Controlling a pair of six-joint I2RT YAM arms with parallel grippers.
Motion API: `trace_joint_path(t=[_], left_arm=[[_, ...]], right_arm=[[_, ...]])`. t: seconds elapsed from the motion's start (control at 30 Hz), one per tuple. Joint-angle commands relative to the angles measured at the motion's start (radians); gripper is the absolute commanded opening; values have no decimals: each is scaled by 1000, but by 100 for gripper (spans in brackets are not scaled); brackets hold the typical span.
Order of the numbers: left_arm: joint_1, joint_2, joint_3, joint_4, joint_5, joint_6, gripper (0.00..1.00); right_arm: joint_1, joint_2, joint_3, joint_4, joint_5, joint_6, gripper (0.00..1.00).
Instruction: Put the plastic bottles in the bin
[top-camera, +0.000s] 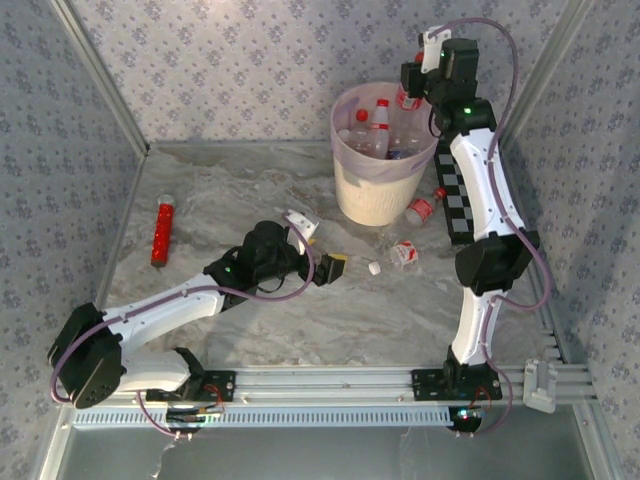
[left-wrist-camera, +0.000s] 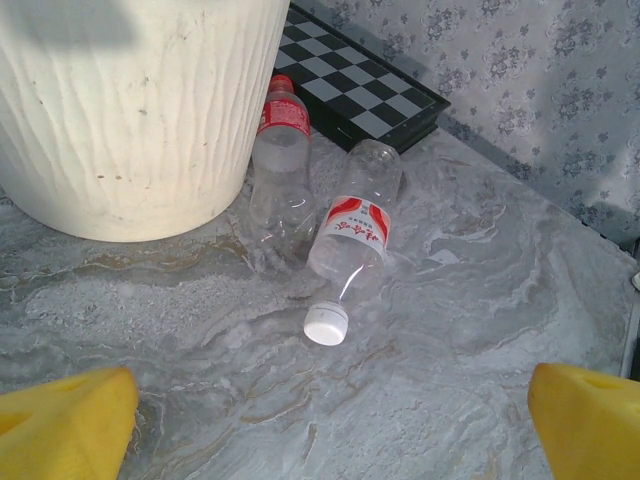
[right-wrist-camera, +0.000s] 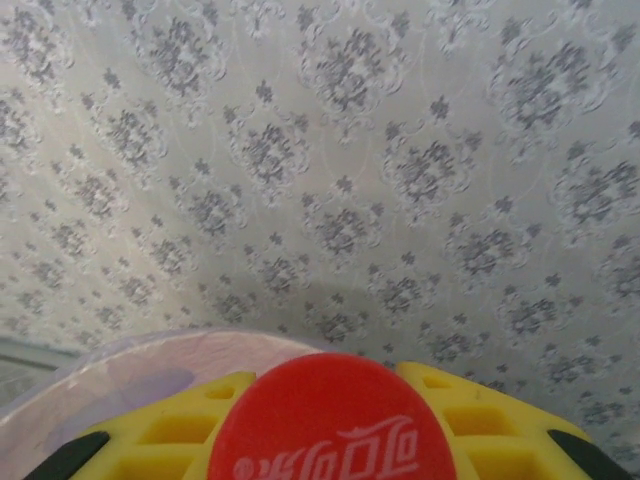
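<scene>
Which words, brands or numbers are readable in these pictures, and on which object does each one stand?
"可口可乐", probably: white Coca-Cola script, upside down, bottom cut off, on the red bottle cap.
Red characters on the label of the white-capped bottle: too small to read.
White script on the red-labelled bottle beside the bin: blurred.
Labels of the bottles inside the bin: too small.

Bin (left-wrist-camera: 150, 120) wall is matt cream plastic, ribbed and scuffed, and the liner (top-camera: 350, 160) is thin translucent film. Bottles (left-wrist-camera: 352, 228) are clear glossy plastic, dented. Tabletop (left-wrist-camera: 470, 330) is smooth, marble-pattern, with a slight sheen. Left gripper (left-wrist-camera: 325, 430) fingers (left-wrist-camera: 70, 425) are matt yellow plastic.
</scene>
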Motion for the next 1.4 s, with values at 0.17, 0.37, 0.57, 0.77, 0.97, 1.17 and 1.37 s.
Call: trace_joint_path(t=[0.17,0.37,0.57,0.77,0.97,1.17,1.37], left_arm=[[0,-14,3,-2,-11,-2,100],[1,8,11,9,-2,0,100],[1,12,20,1,4,2,100],[0,2,17,-8,-7,2,100],[1,-1,14,-11,-10,3,100],[2,-15,1,-17,-21,2,100],[0,-30,-1,-32,-38,9,100]], right_arm=[[65,-36,0,-383,-210,109,0],[65,-5,44,-430,-32,67,0],[63,123,37,-401,-38,27,0],[97,184,-50,-328,-26,35,0],[126,204,-193,-238,-4,69,0],[130,174,-338,-129,12,121,0],[133,110,-231,-201,37,89,33]])
